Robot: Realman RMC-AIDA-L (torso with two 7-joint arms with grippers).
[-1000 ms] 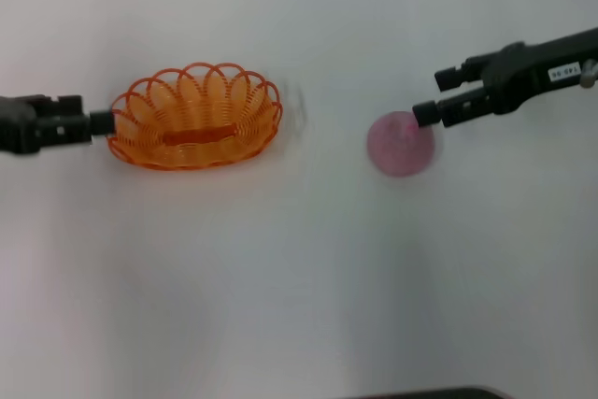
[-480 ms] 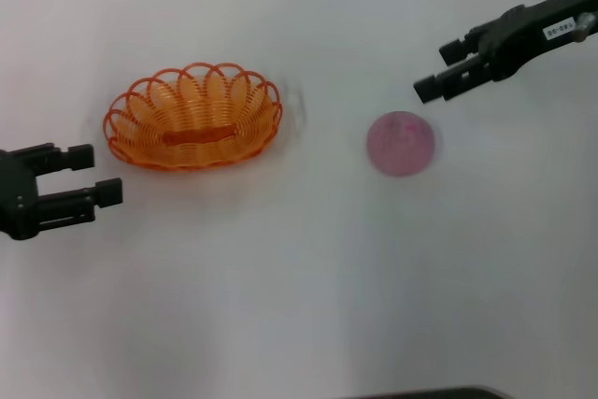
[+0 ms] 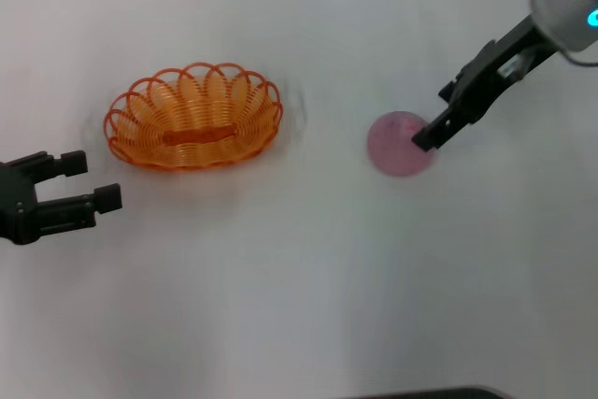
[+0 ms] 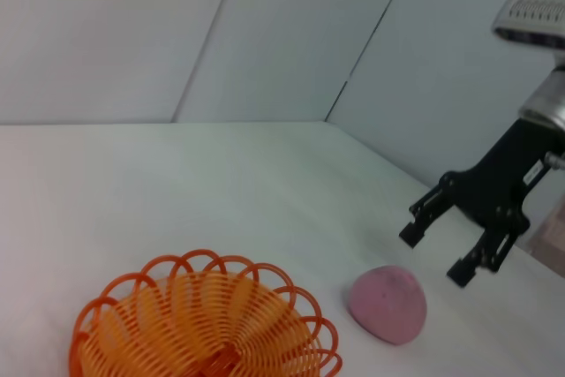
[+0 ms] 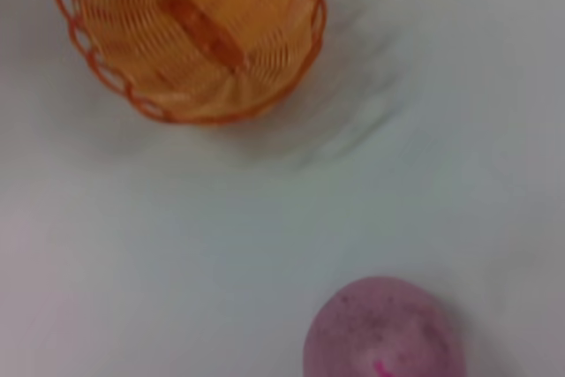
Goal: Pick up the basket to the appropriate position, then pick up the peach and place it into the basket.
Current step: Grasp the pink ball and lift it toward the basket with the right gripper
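The orange wire basket (image 3: 193, 117) stands on the white table at the left; it also shows in the left wrist view (image 4: 199, 324) and the right wrist view (image 5: 185, 33). The pink-purple peach (image 3: 397, 145) lies on the table at the right, apart from the basket, and shows in both wrist views (image 4: 388, 302) (image 5: 384, 333). My right gripper (image 3: 435, 117) is open, tilted down just over the peach's right side, not holding it; the left wrist view shows it too (image 4: 434, 253). My left gripper (image 3: 93, 180) is open and empty, in front of and left of the basket.
The white table (image 3: 280, 277) carries only the basket and the peach. Pale walls (image 4: 177, 33) rise behind the table's far edge in the left wrist view.
My left gripper drew back from the basket's left rim toward the front and opened; the basket stayed. My right gripper turned and came down over the peach's right side.
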